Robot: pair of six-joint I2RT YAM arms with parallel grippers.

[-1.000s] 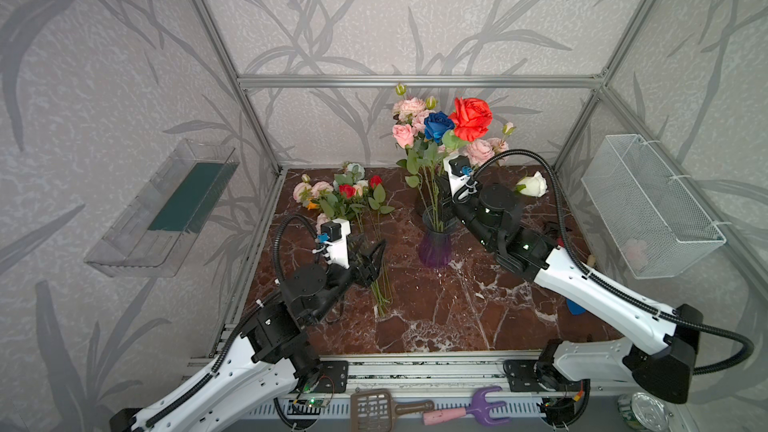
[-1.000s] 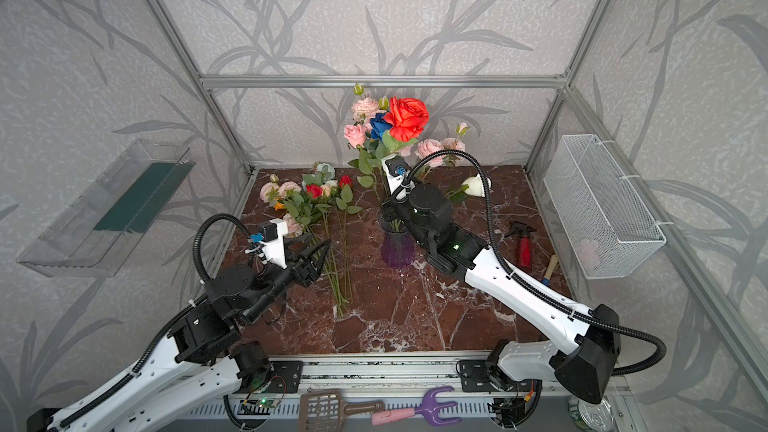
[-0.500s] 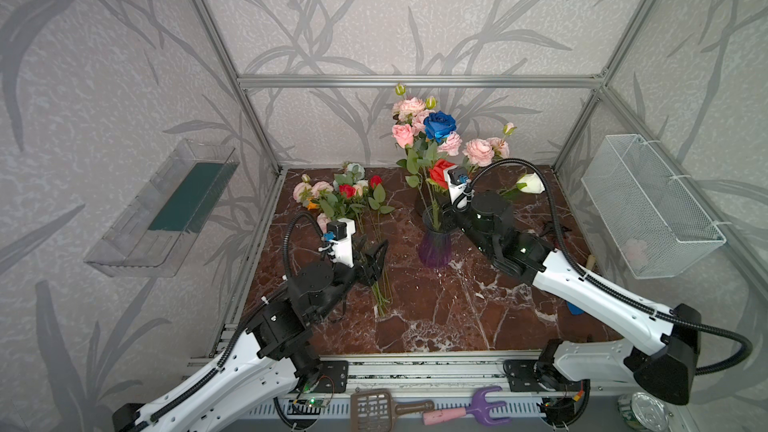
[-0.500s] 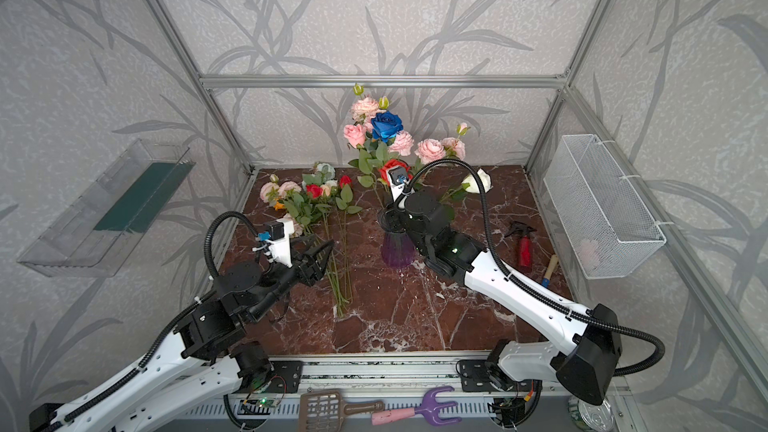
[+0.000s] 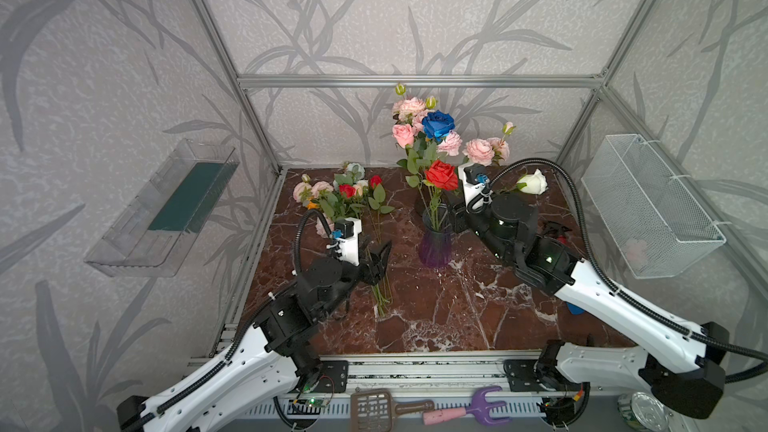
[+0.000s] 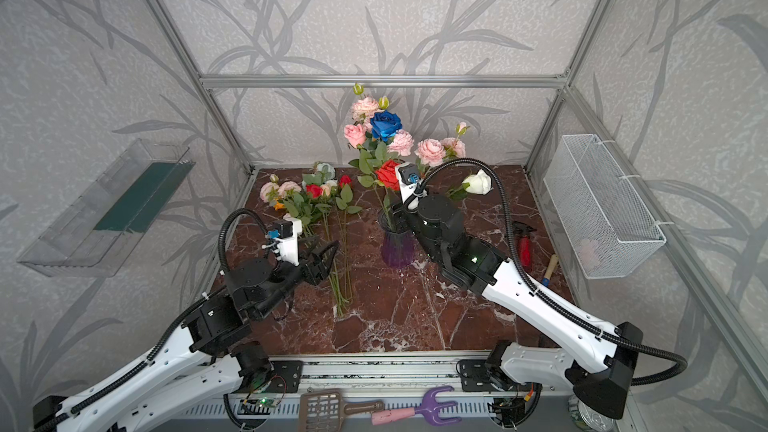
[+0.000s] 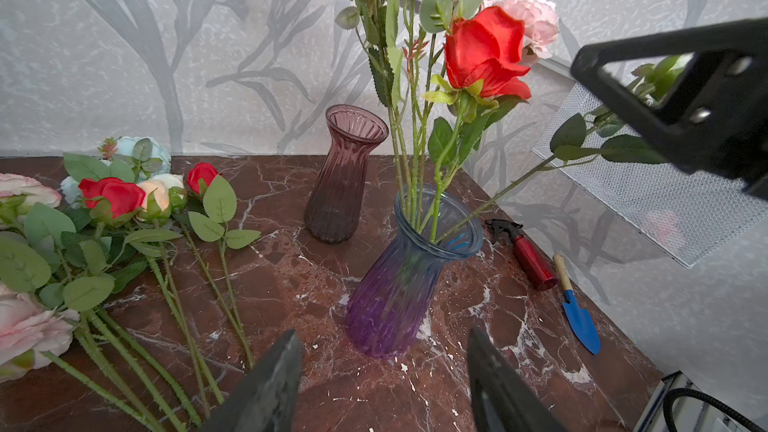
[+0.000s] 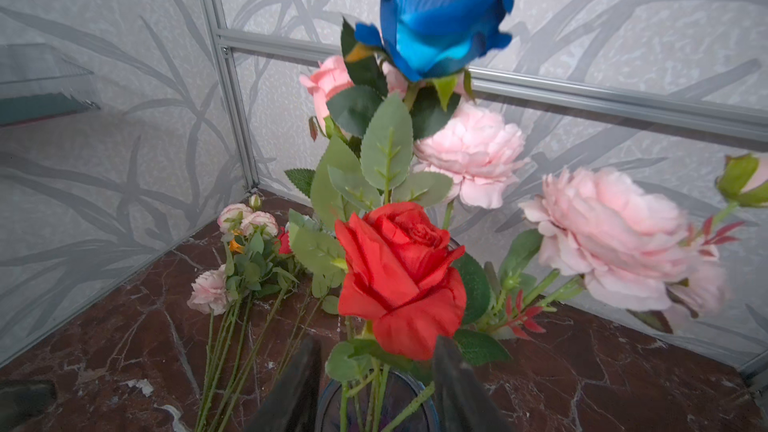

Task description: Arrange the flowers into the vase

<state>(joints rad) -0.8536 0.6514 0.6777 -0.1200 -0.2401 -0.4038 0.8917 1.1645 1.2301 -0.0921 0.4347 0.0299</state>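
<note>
A purple-and-blue glass vase (image 5: 435,243) (image 6: 397,249) (image 7: 399,276) stands mid-table. It holds a blue rose (image 5: 437,124), pink blooms, a white rose (image 5: 532,182) and a red rose (image 5: 441,175) (image 8: 399,280). My right gripper (image 5: 452,218) (image 8: 376,384) is open just above the vase mouth, its fingers apart on either side of the red rose's stem. More flowers (image 5: 345,197) (image 6: 311,197) (image 7: 112,201) lie loose on the table's left. My left gripper (image 5: 377,255) (image 7: 384,367) hovers open and empty over their stems, facing the vase.
A second, maroon vase (image 7: 343,176) stands behind the purple one. A red spray bottle (image 7: 528,255) and a blue trowel (image 7: 577,313) lie at the right. A wire basket (image 5: 648,205) hangs on the right wall and a clear tray (image 5: 166,205) on the left.
The right gripper opened and let go of the red rose, and its stem sank into the vase. The left arm shifted slightly forward and stayed open.
</note>
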